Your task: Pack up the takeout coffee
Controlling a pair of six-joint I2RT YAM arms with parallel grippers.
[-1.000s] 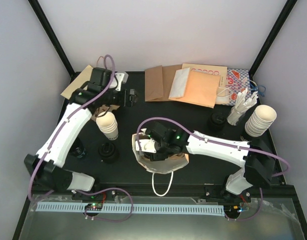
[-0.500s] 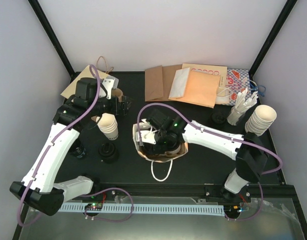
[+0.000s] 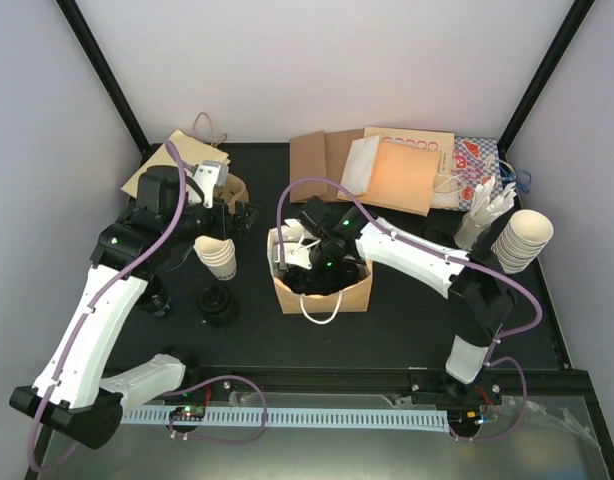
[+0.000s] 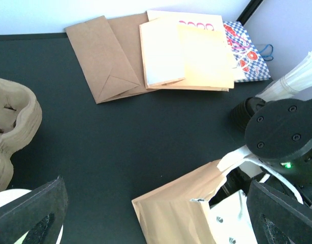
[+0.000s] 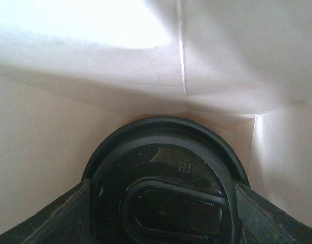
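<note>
Right gripper [image 3: 303, 260], inside the upright brown paper carrier bag [image 3: 332, 296], clamps a round black-lidded coffee cup [image 5: 168, 203] for packing. Left gripper [image 3: 247, 215] hangs spread wide, empty.

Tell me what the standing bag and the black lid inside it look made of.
Bag: brown kraft paper, matte, white inside; sharp creases and a folded seam show. Handle: white cord or twisted paper, too small to tell. Lid: likely black plastic, semi-glossy; moulded rings, a raised sip panel and soft reflections.
</note>
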